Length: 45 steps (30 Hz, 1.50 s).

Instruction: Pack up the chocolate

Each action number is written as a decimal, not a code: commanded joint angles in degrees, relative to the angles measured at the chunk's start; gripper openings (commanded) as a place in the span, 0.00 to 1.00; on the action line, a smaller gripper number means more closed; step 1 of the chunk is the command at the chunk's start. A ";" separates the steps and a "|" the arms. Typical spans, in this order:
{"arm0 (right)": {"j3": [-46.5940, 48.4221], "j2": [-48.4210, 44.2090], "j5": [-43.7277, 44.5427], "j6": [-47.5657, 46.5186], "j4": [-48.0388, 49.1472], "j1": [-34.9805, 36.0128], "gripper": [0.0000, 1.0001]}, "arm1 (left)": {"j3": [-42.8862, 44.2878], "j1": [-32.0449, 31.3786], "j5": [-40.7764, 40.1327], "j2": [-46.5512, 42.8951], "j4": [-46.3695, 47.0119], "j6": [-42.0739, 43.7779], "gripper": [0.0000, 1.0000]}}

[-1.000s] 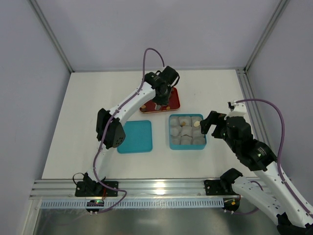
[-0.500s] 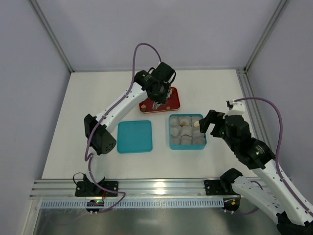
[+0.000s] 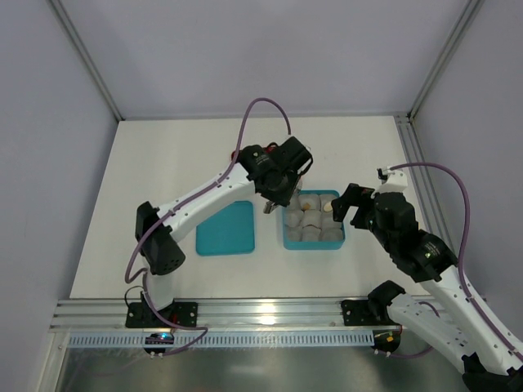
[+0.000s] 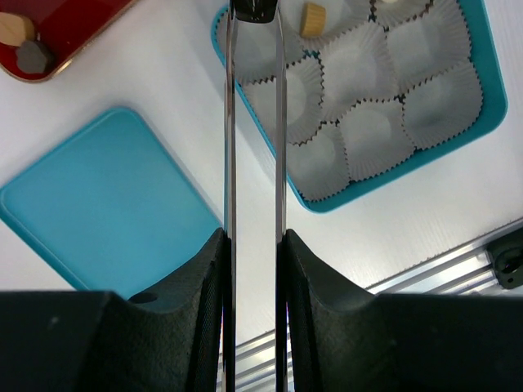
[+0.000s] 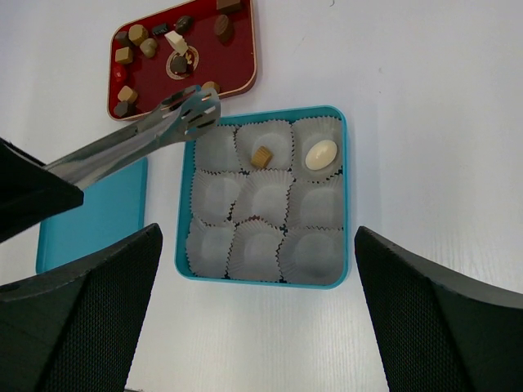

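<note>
Left gripper (image 4: 252, 245): clamped on the handles of steel tongs (image 4: 230, 122), squeezing the two arms nearly parallel.
Tongs: tips hung over the far left corner of the teal box (image 5: 261, 281); something dark (image 4: 255, 8) sat between them, though it was too cropped to say whether it was chocolate.
Right gripper (image 5: 257, 235): jaws spread wide, holding nothing, poised above the right edge of the box.
Chocolate (image 5: 177, 41): most pieces lay scattered in the red tray (image 5: 155, 77) beyond the box.
Box: nine paper cups (image 5: 260, 196); a tan square (image 5: 261, 157) in the far middle cup, a cream oval (image 5: 320, 153) in the far right one.
Lid (image 4: 106, 204): flat on the white table (image 5: 392, 82), left of the box.
</note>
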 commanded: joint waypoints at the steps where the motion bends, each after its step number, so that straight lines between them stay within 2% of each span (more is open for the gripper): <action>1: -0.21 -0.58 -0.02 0.63 2.10 0.23 1.00 | -2.50 -1.76 -1.21 -4.31 1.68 -1.72 0.20; 11: -0.39 -0.76 0.07 0.63 1.92 0.14 1.00 | -6.72 -3.35 -1.65 -4.31 3.79 -2.52 0.21; 40: -0.83 -1.02 -0.11 0.63 1.66 0.23 1.00 | -3.56 -5.46 -6.57 -0.18 1.86 -1.99 0.39; 45: -0.74 -1.11 -0.02 0.63 1.66 0.23 1.00 | -2.86 -5.63 -6.83 0.08 1.51 -1.99 0.40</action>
